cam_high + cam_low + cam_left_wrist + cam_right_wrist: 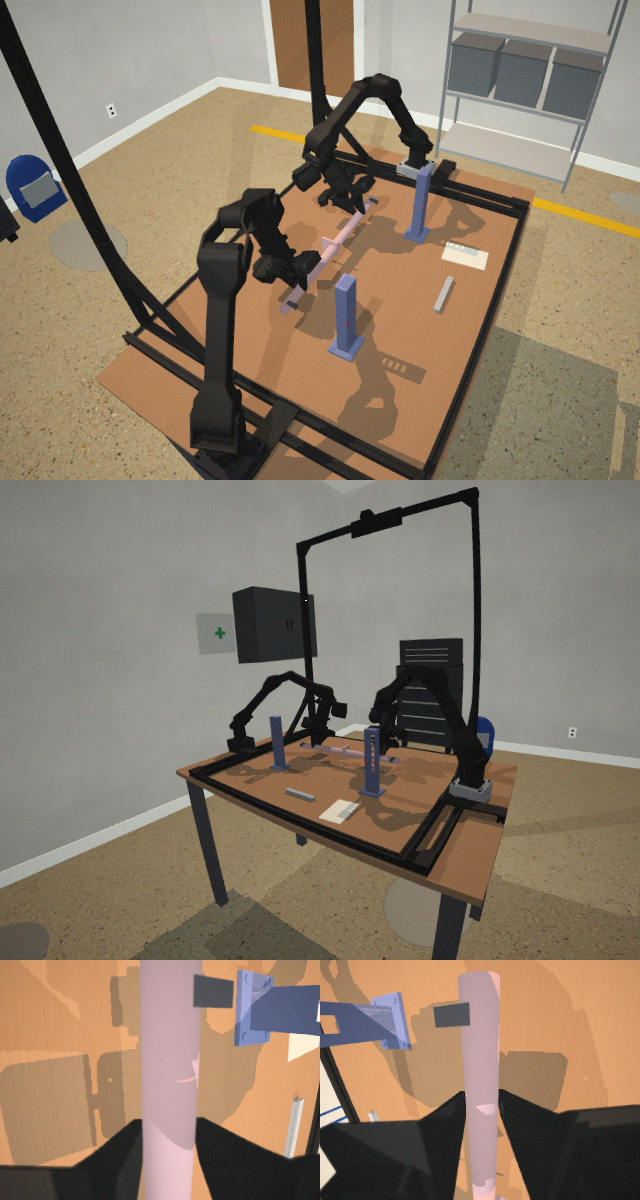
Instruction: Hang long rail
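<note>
The long pink rail (pixel 351 227) (pixel 359 754) (pixel 167 1035) (pixel 480 1060) hangs between both grippers behind the posts and looks higher at its left-arm end. My left gripper (pixel 360 210) (pixel 168 1126) is shut on it near one end, my right gripper (pixel 302 285) (pixel 481 1095) near the other. Dark hooks (pixel 213 991) (pixel 452 1015) point toward the posts' side and touch no post. The left-arm-side blue post (pixel 420 201) (pixel 368 784) (pixel 290 1010) and right-arm-side blue post (pixel 345 310) (pixel 277 743) (pixel 350 1025) stand upright. Small red marks show on them; most slots are hidden.
A grey bar (pixel 443 294) (pixel 299 794) (pixel 294 1127) and a pale card (pixel 467 260) (pixel 336 812) lie on the table on the posts' far side from the rail. Black beams edge the table, and a tall black frame rises behind the rail.
</note>
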